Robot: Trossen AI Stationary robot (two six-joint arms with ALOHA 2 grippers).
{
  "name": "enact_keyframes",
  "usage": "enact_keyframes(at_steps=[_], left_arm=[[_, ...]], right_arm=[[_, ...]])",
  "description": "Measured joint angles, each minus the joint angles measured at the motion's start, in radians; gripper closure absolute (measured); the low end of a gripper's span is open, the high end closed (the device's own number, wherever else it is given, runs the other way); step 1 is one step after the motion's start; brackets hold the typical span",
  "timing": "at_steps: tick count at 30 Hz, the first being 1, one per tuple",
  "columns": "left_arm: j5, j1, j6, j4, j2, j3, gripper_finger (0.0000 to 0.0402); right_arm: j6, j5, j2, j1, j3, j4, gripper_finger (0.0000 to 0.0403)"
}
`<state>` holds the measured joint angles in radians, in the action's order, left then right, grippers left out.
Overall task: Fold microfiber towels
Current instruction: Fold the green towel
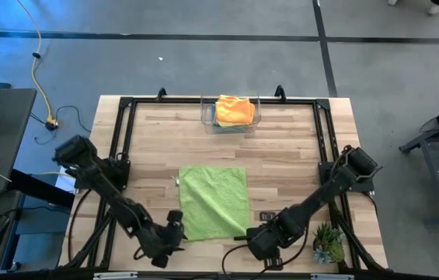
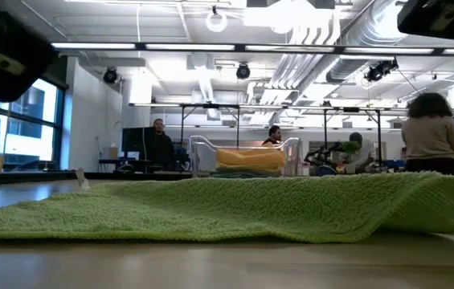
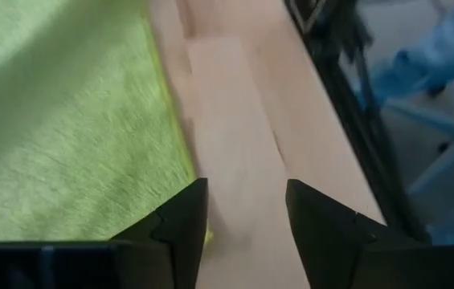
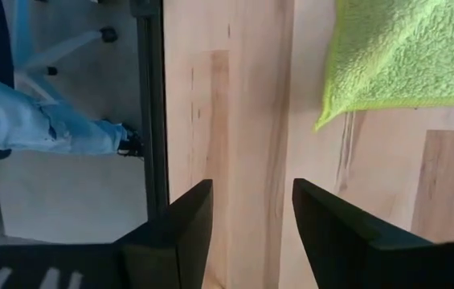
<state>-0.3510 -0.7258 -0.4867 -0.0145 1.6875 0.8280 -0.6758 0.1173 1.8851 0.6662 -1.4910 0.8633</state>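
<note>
The left gripper sits at the near edge of the pale wooden table, just beside the near left corner of the lime green square microfiber towel. In its wrist view its two dark fingers stand apart with only bare wood between them, holding nothing; the towel's edge lies next to one finger, close to it but not between the pair.

The right gripper sits just off the towel's near right corner. Its fingers are likewise parted over bare wood and empty, with the towel's corner ahead of them and off to one side, apart from both fingertips.

The lime green towel lies spread between the two grippers; in the low view its near edge rests on the tabletop at the left but arches up off it at the right.

Well beyond both grippers, at the far edge of the table, a clear plastic bin holds more folded cloths, an orange and yellow one on top. A small green spiky plant stands just beside the right arm, on its outer side.
</note>
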Motion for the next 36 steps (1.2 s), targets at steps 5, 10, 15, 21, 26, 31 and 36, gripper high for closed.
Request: enact_keyframes(at_steps=[5,10,15,21,26,31,36], left_arm=[[0.037,0.002,-0.037,0.075,0.074,0.038,0.0243],[0.004,0.008,-0.077,0.134,0.103,0.040,0.0261],[-0.023,0.020,-0.064,0.161,0.103,0.040,0.0289],[-0.003,0.021,0.018,0.145,0.103,0.040,0.0355],[0.058,0.018,0.045,0.136,0.097,0.063,0.0394],[0.067,-0.019,-0.040,0.182,0.064,0.088,0.0399],[0.017,-0.051,-0.199,0.236,0.016,0.087,0.0400]], right_arm=[[0.000,0.000,0.000,0.009,0.000,0.008,0.0237],[-0.001,0.001,0.000,0.018,0.000,0.013,0.0237],[-0.009,0.001,0.000,0.023,0.000,0.016,0.0237],[-0.017,0.004,0.000,0.029,0.000,0.017,0.0237],[-0.042,0.004,-0.006,0.029,0.000,0.062,0.0237],[-0.050,-0.066,-0.076,0.039,0.000,0.132,0.0237],[-0.005,-0.180,-0.113,0.055,0.001,0.058,0.0237]])
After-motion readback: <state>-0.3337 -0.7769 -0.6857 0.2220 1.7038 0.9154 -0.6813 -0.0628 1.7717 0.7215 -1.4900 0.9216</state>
